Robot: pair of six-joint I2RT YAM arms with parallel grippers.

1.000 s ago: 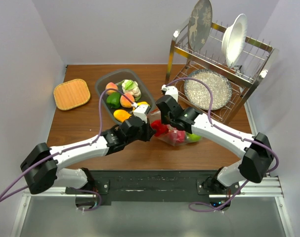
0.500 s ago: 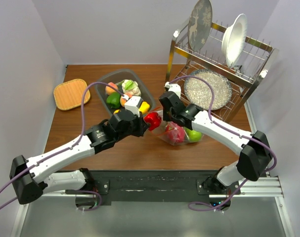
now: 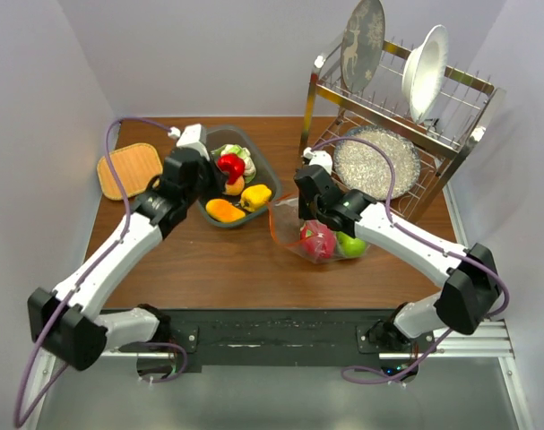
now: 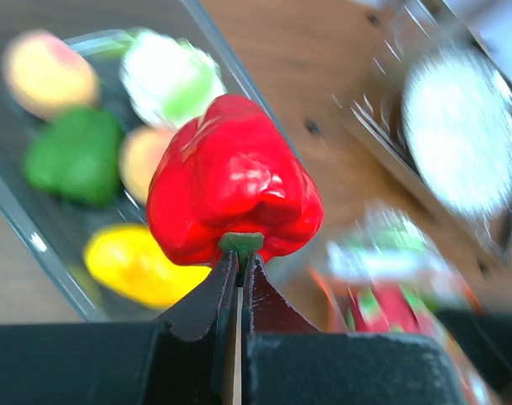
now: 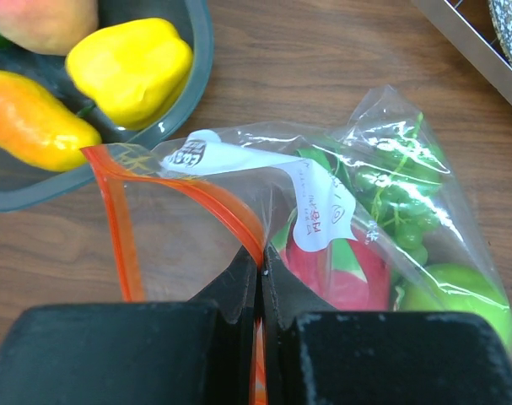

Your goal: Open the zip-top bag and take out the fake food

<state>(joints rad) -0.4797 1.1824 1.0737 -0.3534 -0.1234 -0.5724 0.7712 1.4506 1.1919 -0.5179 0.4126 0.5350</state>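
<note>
Two grips at once: left gripper (image 4: 239, 263) is pinched tight on the short green stem of the glossy red plastic bell pepper (image 4: 234, 190), hanging it over the dark grey plastic tub (image 5: 205, 34) left of centre on the brown wooden table (image 3: 236, 269). Right gripper (image 5: 260, 268) is nipped narrow onto the orange-red zip strip (image 5: 209, 198) of the crinkly clear zip-top bag (image 5: 357, 143), which lies centre-right, just right of the tub, mouth facing left. Inside the bag: a pink-red piece (image 5: 344, 270), a bunch of green grapes (image 5: 390, 181), a round green apple (image 5: 458, 295)

Handling, my read: bag film is thin, floppy, slick, so only the stiffer zip strip gives a firm hold, and the bag will drag w/ any pull unless pinned. Toys should be light, hard, glossy; round bodies would slip from narrow fingers, so take stems or ridges. The pepper's stem hold is small & it could swing

Hard to make out: no white slider visible; bag's near side is cut off behind the right gripper's body; mouth looks part open, can't be sure; left wrist view is blurred, so tub contents there are colour blobs only
</note>
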